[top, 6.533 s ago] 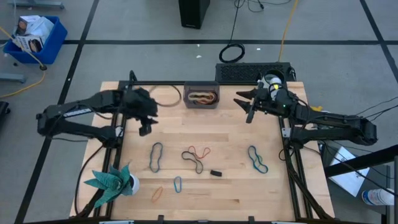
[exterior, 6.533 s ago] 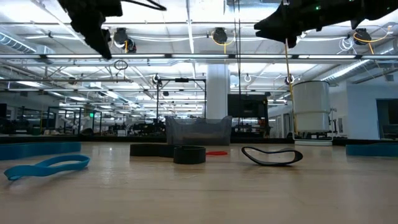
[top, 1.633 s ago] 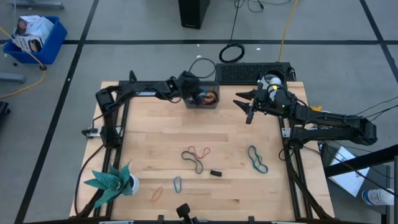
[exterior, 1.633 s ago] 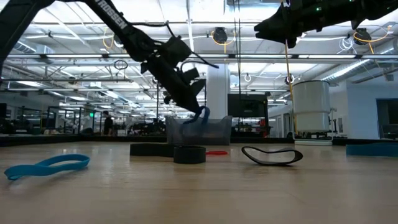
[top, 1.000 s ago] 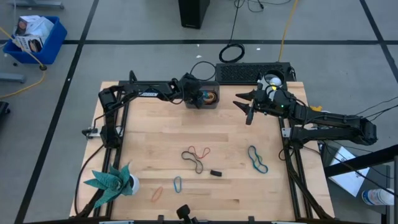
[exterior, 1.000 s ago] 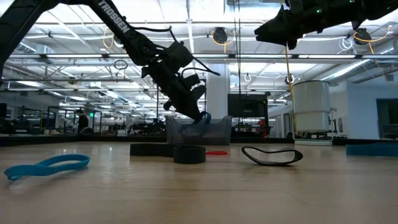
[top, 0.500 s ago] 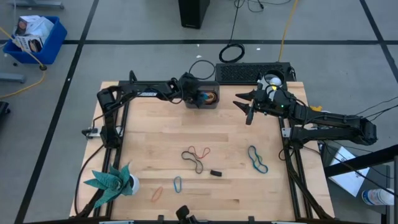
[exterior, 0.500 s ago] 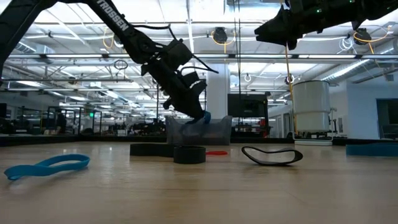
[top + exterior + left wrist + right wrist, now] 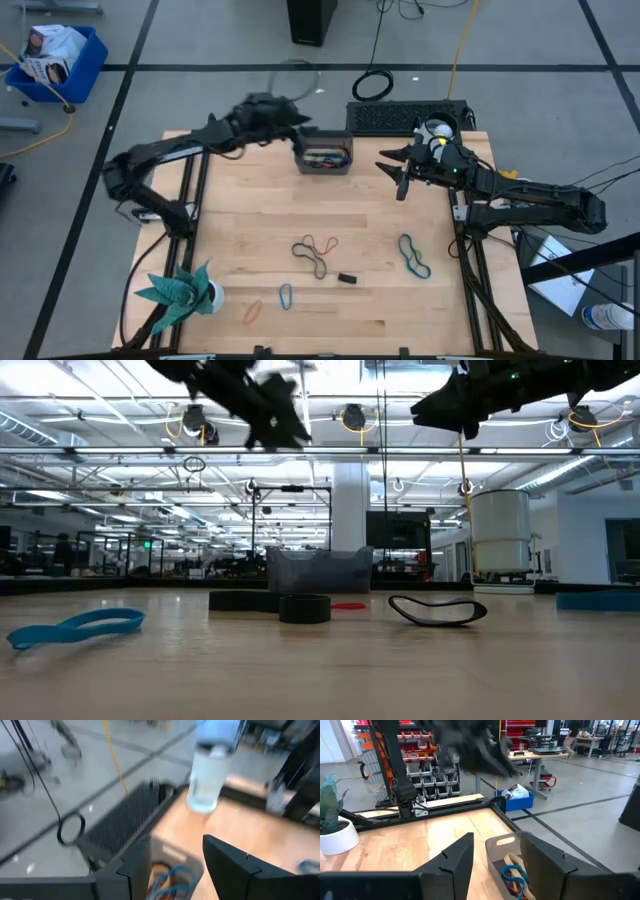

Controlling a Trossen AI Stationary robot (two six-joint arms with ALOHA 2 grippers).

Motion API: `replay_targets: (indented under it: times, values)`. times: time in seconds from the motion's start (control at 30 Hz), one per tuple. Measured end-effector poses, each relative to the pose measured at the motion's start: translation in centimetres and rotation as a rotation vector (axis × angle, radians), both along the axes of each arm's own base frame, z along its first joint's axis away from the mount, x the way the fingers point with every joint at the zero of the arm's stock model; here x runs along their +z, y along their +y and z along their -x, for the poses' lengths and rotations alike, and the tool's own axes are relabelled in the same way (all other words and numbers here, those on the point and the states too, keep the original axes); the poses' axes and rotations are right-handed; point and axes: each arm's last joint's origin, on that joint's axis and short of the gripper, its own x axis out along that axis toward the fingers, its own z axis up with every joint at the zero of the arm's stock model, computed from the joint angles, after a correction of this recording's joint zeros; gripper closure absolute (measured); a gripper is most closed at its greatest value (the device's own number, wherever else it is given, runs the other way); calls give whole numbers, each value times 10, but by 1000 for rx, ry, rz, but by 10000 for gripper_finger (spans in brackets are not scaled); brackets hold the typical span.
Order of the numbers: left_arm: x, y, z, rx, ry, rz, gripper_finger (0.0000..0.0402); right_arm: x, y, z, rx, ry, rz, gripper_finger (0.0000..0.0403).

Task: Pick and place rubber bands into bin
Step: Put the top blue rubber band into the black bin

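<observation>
The dark grey bin (image 9: 301, 160) stands at the table's far middle, with blue (image 9: 167, 879) and orange rubber bands lying in it. My left gripper (image 9: 298, 122) hangs open high above the bin's left side, nothing between its fingers (image 9: 135, 865). My right gripper (image 9: 398, 172) waits open in the air to the right of the bin (image 9: 493, 853). On the wood lie a red and a black band (image 9: 315, 252), a teal band (image 9: 413, 255), a small blue band (image 9: 286, 294) and an orange band (image 9: 252, 312).
A small black rubber band lies near the black band. A potted plant (image 9: 180, 290) stands at the near left corner. A black perforated plate (image 9: 405, 115) sits beyond the far edge, right of the bin. Bare wood lies between the bin and the bands.
My left gripper has let go of the blue band at the bin, then risen quickly and drawn back toward the table's left and far edge. The blue band now lies in the bin.
</observation>
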Motion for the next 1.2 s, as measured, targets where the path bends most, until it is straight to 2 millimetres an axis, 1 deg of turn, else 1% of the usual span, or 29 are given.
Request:
replay_targets:
  times: [0.1, 0.2, 0.33, 0.47, 0.57, 0.7, 0.8, 0.9, 0.97, 1.1, 1.2]
  values:
    - [31, -14, 24, -3, -73, -42, 217, 9, 1, 0, 4, 46, -16, 248]
    - [55, -28, 46, -13, -117, -88, 217, 21, 2, 0, 13, 127, -23, 248]
    - [71, -45, 76, -15, -112, -89, 217, 42, 3, 0, 22, 200, -40, 248]
    - [76, -58, 101, -9, -82, -74, 217, 52, 4, 4, 21, 343, -99, 248]
    - [72, -67, 115, -9, -104, -73, 217, 48, 5, 6, 14, 545, -187, 248]
    - [54, -74, 129, 11, -142, -62, 217, 31, 8, 1, 11, 772, -330, 248]
    - [37, -77, 135, 35, -196, -55, 217, 17, 17, -2, 62, 922, -442, 248]
    - [19, -78, 138, 44, -219, -45, 217, 5, 30, -2, 57, 1067, -504, 248]
    - [9, -78, 138, 48, -239, -35, 217, -2, 37, -3, 25, 1118, -497, 248]
    - [-6, -77, 135, 54, -245, -14, 217, -19, 49, -6, 5, 1142, -483, 248]
    - [-11, -76, 133, 54, -246, -13, 217, -38, 54, -6, 3, 1138, -497, 248]
